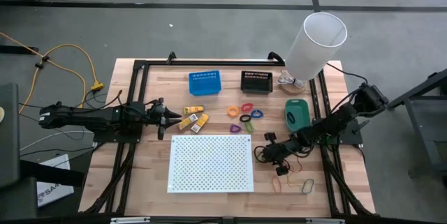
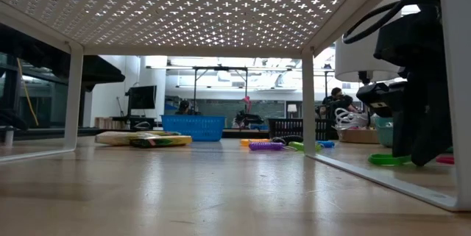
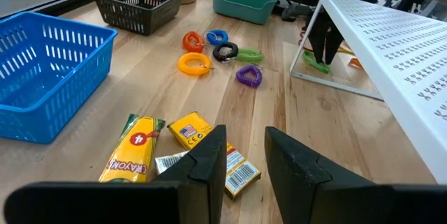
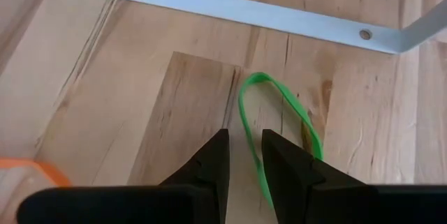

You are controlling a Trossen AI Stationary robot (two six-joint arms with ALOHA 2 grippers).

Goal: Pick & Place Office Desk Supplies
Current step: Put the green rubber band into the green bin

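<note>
Tabletop [image 1: 140,175] of pale wooden planks, framed by dark rails. Large white perforated board [image 1: 211,163] raised on legs at the near middle. Blue slotted plastic bin [image 1: 204,82], black slotted bin [image 1: 256,81] and green bin [image 1: 296,113] set along the far and right side. White cylindrical lampshade-like object [image 1: 316,45] at the far right corner.

Yellow-orange rectangular packets [image 1: 193,118] lie in a small cluster between the blue bin and the board. Bright plastic loops [image 1: 245,113], orange, pink, purple, green and blue, are scattered between the black bin and the board. Thin rubber bands [image 1: 292,181], red and brownish, lie on the wood to the right of the board.

Left claw [image 1: 163,118] reaches in low from the left, just beside the packets; its fingers [image 3: 209,169] stand a little apart with nothing between them. Right claw [image 1: 269,150] is angled down near the board's right edge, fingers [image 4: 286,161] slightly apart, a thin green rubber band [image 4: 279,123] lying on the wood just ahead of the tips, partly running between them.
</note>
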